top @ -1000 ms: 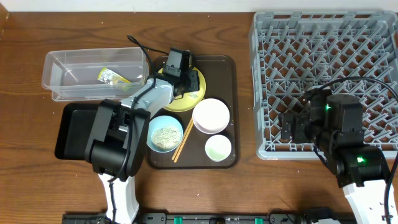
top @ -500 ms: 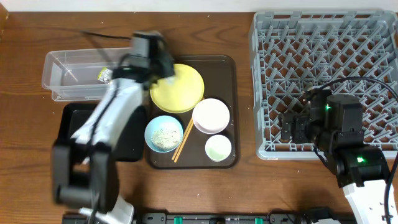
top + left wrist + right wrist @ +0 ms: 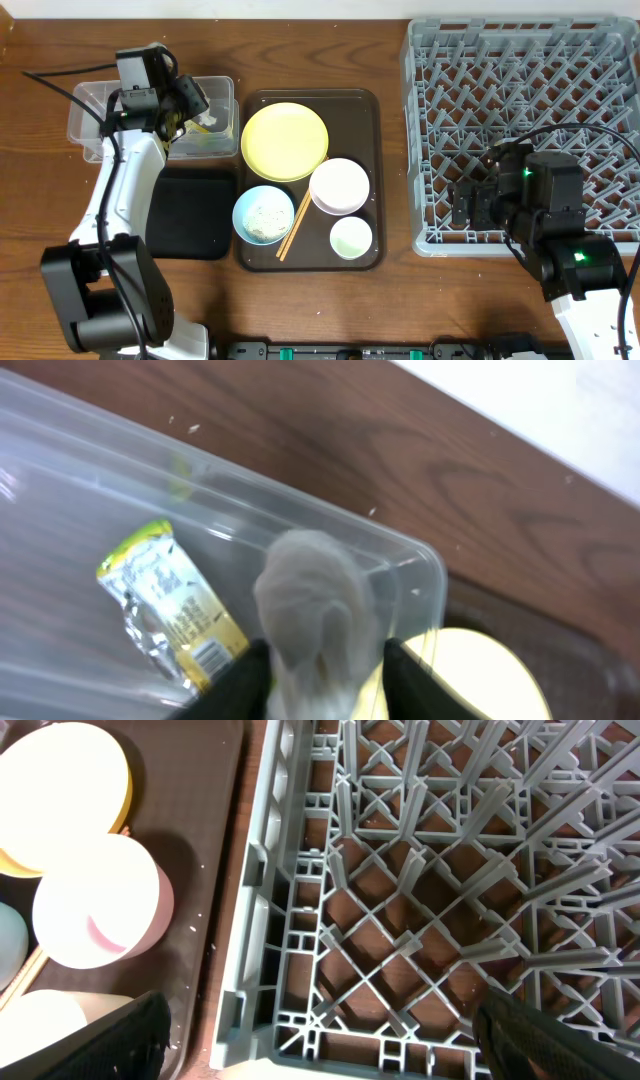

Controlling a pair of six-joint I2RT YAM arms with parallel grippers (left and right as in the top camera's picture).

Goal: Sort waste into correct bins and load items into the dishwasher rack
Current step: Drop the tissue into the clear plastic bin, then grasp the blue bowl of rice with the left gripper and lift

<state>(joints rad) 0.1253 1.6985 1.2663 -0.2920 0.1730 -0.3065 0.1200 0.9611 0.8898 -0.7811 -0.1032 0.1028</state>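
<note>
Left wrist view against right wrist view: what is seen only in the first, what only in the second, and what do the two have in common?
Only the left wrist view shows the clear box, the snack wrapper lying in it, and the crumpled tissue dropping from the opening left gripper into the box. Only the right wrist view shows the dishwasher rack, the white bowl and the open right gripper. Both show the yellow plate on the brown tray and some wooden table.
</note>
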